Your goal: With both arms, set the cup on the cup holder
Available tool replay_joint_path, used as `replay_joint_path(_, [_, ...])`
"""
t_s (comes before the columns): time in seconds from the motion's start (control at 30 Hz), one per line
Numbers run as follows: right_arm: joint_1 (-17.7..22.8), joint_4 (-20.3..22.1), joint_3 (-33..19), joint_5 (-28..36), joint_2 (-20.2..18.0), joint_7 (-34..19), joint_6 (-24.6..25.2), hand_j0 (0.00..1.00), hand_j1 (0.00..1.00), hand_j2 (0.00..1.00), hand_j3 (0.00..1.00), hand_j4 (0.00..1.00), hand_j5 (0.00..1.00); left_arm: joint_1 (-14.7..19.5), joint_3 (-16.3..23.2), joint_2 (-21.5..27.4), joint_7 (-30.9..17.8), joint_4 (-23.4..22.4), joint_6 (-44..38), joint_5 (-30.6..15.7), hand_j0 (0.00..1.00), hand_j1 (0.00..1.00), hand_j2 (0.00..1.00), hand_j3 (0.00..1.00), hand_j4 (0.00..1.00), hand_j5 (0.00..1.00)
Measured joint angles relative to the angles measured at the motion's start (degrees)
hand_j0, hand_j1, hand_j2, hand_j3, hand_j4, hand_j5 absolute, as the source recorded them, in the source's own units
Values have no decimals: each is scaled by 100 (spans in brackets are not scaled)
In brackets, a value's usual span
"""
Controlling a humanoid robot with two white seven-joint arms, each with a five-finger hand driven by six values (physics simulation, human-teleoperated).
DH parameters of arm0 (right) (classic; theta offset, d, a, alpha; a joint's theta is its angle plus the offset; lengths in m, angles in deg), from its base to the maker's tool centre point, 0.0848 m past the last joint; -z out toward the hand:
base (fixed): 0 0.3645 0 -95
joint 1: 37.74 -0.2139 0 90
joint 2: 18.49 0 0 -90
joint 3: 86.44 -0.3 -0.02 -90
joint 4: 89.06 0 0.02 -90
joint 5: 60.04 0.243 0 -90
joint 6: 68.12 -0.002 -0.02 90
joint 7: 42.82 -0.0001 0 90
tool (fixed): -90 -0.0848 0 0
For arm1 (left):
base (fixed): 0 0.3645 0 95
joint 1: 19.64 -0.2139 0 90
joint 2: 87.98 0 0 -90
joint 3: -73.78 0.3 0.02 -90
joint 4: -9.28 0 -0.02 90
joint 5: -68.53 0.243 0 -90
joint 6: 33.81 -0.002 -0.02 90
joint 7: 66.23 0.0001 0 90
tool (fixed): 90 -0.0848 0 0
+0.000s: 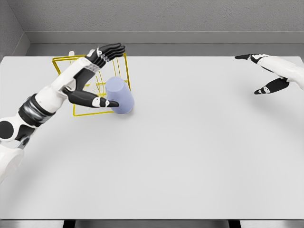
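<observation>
A pale lavender cup (119,95) stands upside down on the white table (190,156), resting against the front right corner of a yellow wire cup holder (90,88). My left hand (107,76) reaches over the holder with its fingers spread. Its dark fingers (110,50) stretch above the cup, and the thumb (97,100) points at the cup's lower left side without closing on it. My right hand (266,71) hovers far off at the table's right edge, fingers spread and holding nothing.
A grey wall (156,19) runs behind the table's far edge. The table's front edge (152,219) lies at the bottom of the view.
</observation>
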Motion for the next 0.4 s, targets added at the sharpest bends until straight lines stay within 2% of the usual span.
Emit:
replay_joint_path(0.17, [0, 2, 0, -2, -2, 0, 0, 100, 100, 100, 100, 100, 100, -413, -9, 590, -382, 228, 303, 42, 100, 100, 100, 100, 100, 100])
replay_joint_path(0.3, [-26, -3, -3, -1, -9, 0, 0, 100, 100, 100, 100, 100, 100, -413, -42, 1214, -469, 375, 355, 289, 100, 100, 100, 100, 100, 100])
replay_joint_path(0.4, [35, -13, -101, -2, -32, 0, 0, 100, 100, 100, 100, 100, 100, -422, -58, 1482, -489, 406, 367, 376, 100, 100, 100, 100, 100, 100])
